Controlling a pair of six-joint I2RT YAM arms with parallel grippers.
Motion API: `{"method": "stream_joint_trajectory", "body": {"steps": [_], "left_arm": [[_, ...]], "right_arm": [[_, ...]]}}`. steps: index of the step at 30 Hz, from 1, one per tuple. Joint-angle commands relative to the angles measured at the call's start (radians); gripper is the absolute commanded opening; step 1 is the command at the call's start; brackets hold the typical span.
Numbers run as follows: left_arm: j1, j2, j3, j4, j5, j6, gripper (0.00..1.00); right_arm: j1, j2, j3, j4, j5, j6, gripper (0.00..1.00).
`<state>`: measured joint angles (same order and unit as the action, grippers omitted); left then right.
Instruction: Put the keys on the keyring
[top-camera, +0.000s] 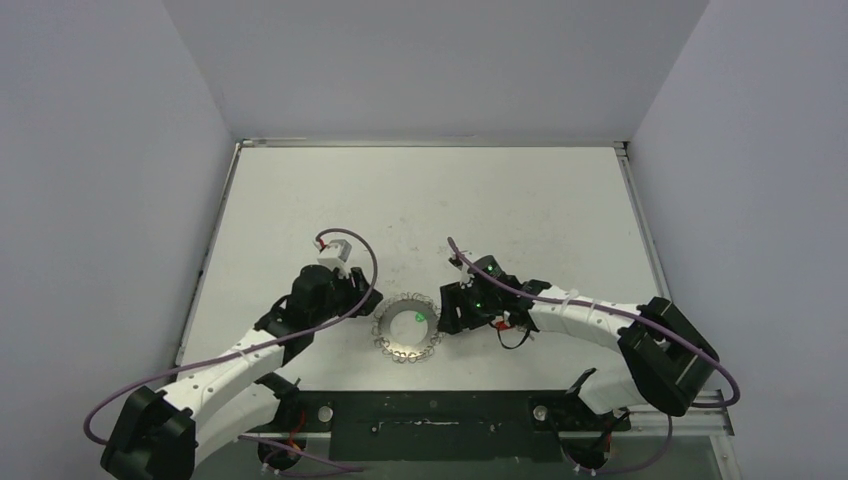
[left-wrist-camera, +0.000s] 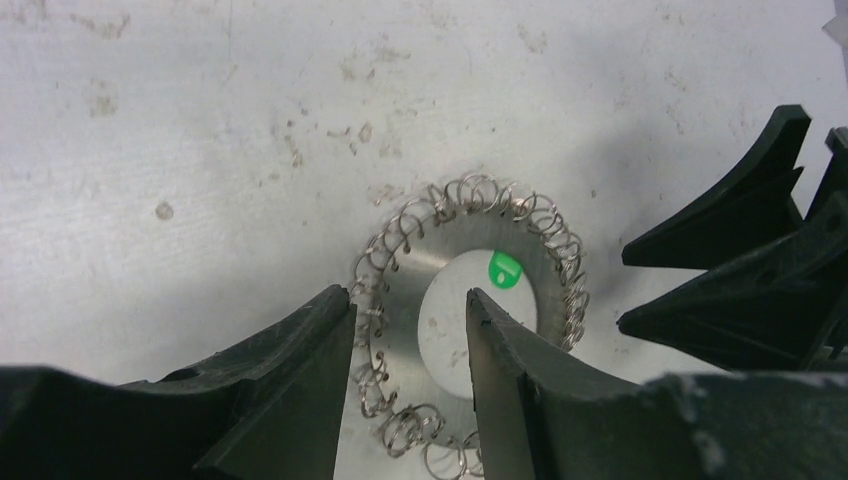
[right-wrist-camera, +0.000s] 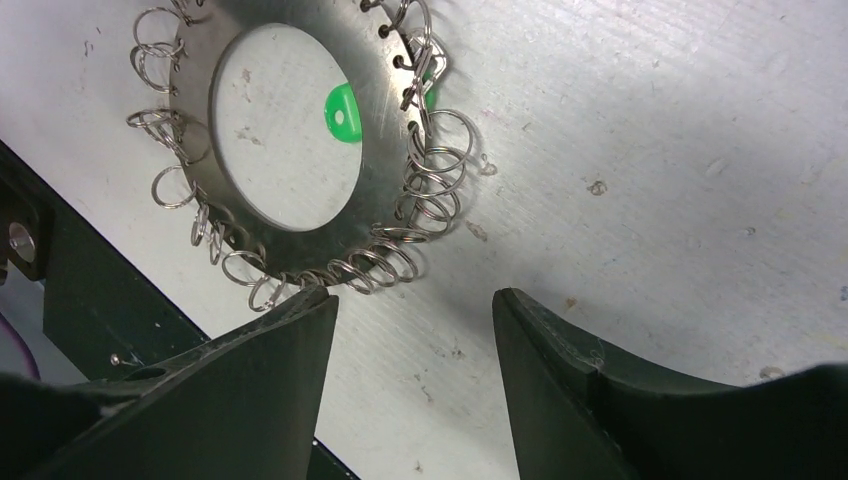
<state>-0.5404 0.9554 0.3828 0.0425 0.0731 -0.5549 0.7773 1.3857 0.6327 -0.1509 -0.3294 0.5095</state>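
The left pincer (left-wrist-camera: 408, 305) stands partly open, gripping nothing. It straddles the near side of the keyring (left-wrist-camera: 470, 232): one finger (left-wrist-camera: 300, 385) sits over the wire loops at the outer edge, and the other finger (left-wrist-camera: 510, 380) is over the wide central hole. A strip of the flat band shows between the two, with a gap on the hole side.

The right pincer (right-wrist-camera: 410, 300) is open wider, and only bare table (right-wrist-camera: 650, 200) shows between its fingers. Its tips are just short of the loops on the ring's opposite side, not touching them.

The keyring lies flat on the table between the two pincers, close to the near edge and just ahead of the arm bases. A green tag (left-wrist-camera: 504, 270) shows inside the hole, against the rim on the right pincer's side. The rest of it runs under the band, and a sliver of green shows again among the loops outside. The metal key itself is hidden, and whether it hangs on a loop cannot be told.

The table is white and stained.
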Motion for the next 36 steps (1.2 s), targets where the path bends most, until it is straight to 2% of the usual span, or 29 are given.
{"method": "stream_joint_trajectory", "body": {"steps": [1, 6, 15, 23, 28, 33, 36], "left_arm": [[0.000, -0.088, -0.076, -0.041, -0.007, -0.090, 0.43], [0.001, -0.175, -0.130, -0.076, 0.004, -0.117, 0.43], [0.002, -0.273, -0.151, -0.069, 0.017, -0.122, 0.43], [0.000, -0.244, -0.153, 0.036, 0.151, -0.112, 0.42], [-0.016, -0.188, -0.124, 0.055, 0.185, -0.127, 0.41], [-0.112, -0.091, -0.060, 0.042, 0.132, -0.151, 0.38], [-0.249, -0.024, 0.016, -0.053, 0.021, -0.140, 0.38]], "right_arm": [[0.000, 0.043, 0.044, 0.028, -0.035, -0.016, 0.58], [0.024, 0.095, 0.042, 0.085, -0.078, 0.009, 0.55], [0.141, 0.147, 0.058, 0.165, -0.083, 0.058, 0.52], [0.134, 0.094, 0.059, 0.125, -0.060, 0.033, 0.54], [0.093, 0.032, 0.049, 0.078, -0.037, 0.006, 0.56], [0.040, -0.008, 0.027, 0.053, -0.037, -0.003, 0.56], [0.015, -0.026, 0.012, 0.046, -0.030, 0.002, 0.56]]}}
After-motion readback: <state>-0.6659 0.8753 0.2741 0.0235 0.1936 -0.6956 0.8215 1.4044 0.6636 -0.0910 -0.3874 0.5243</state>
